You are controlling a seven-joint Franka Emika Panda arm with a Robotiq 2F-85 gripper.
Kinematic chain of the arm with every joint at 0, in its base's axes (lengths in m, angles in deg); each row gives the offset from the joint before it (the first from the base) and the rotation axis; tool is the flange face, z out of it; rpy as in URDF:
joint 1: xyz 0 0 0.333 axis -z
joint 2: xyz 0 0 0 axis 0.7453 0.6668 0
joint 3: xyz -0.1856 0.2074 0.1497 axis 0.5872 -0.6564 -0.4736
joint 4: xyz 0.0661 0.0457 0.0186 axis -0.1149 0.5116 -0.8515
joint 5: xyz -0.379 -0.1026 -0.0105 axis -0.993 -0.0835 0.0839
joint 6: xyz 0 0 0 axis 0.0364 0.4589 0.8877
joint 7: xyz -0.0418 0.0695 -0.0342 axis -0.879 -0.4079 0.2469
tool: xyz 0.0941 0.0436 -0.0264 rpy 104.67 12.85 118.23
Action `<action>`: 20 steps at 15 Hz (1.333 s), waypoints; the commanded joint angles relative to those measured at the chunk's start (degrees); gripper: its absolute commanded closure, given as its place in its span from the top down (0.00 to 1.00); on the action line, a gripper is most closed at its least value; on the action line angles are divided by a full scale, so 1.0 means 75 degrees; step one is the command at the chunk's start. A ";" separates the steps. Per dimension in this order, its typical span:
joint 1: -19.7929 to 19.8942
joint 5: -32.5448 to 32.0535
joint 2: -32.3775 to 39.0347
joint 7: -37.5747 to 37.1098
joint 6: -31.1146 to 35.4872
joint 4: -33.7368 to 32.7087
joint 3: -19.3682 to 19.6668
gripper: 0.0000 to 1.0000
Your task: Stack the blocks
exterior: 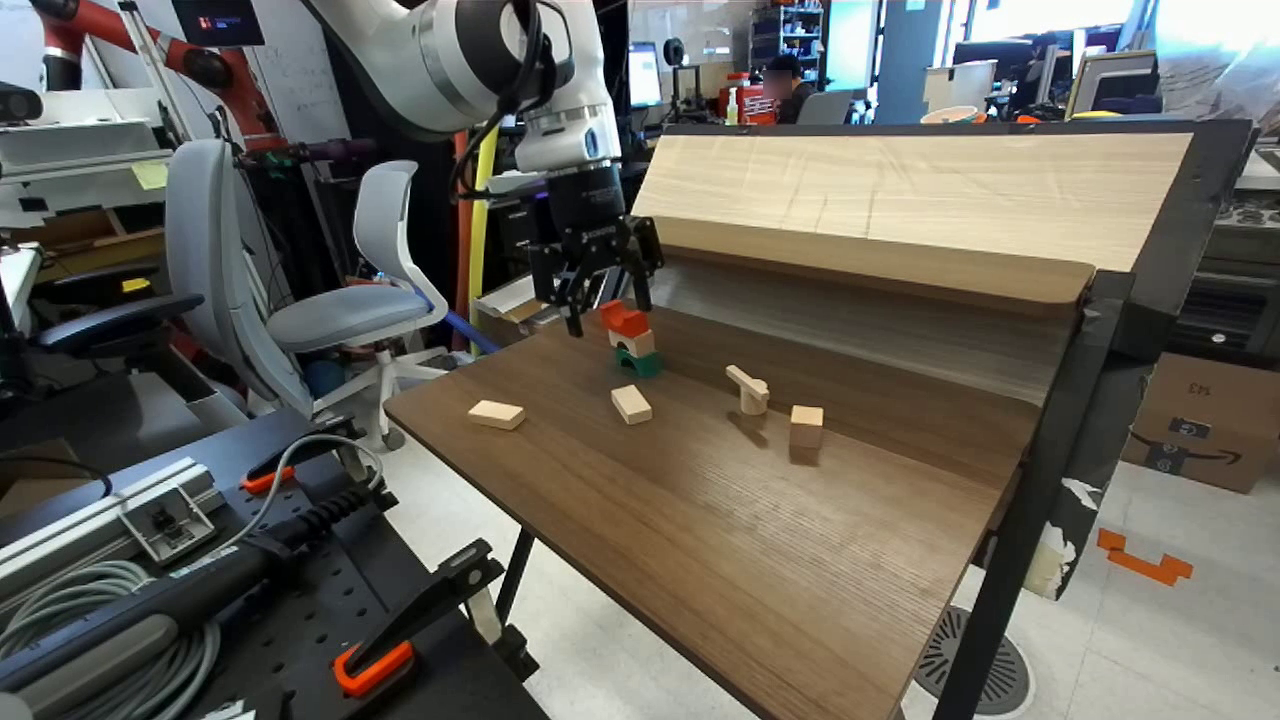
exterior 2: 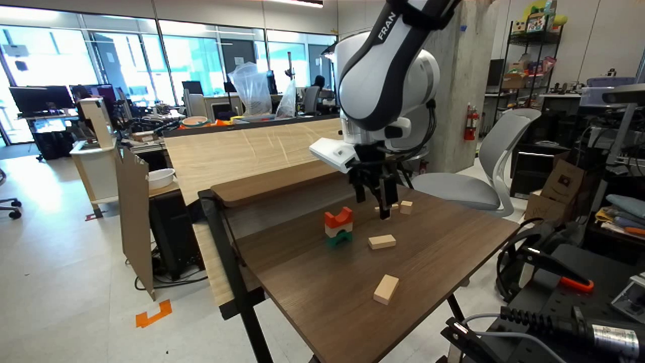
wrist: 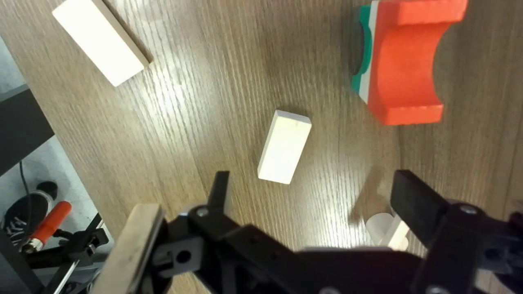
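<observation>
The jaws stand wide apart, gripping nothing. In an exterior view they hang above the counter (exterior: 700,560), where a three-block stack (exterior: 634,344) stands upright. In an exterior view its red-orange top block (exterior 2: 335,221) sits hollow side up; anything set off-centre might tip. In the wrist view a loose pale block (wrist: 284,147) lies aslant; closing misaligned could twist it.

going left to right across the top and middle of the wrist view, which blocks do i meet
Upper-left pale block → middle pale block → green block, mostly hidden → stacked pale block, a thin strip → red-orange block, on top of those two.
</observation>
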State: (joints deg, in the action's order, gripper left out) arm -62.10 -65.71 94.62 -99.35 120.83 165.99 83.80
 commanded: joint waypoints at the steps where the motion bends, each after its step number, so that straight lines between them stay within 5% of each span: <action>1: 0.0140 0.0333 0.0292 -0.0267 -0.0095 -0.0351 -0.0166 1.00; 20: 0.0536 0.1219 0.1292 -0.0412 -0.0071 -0.0877 -0.0198 1.00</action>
State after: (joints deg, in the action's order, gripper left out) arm -59.12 -58.10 102.54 -102.36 120.73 161.22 82.97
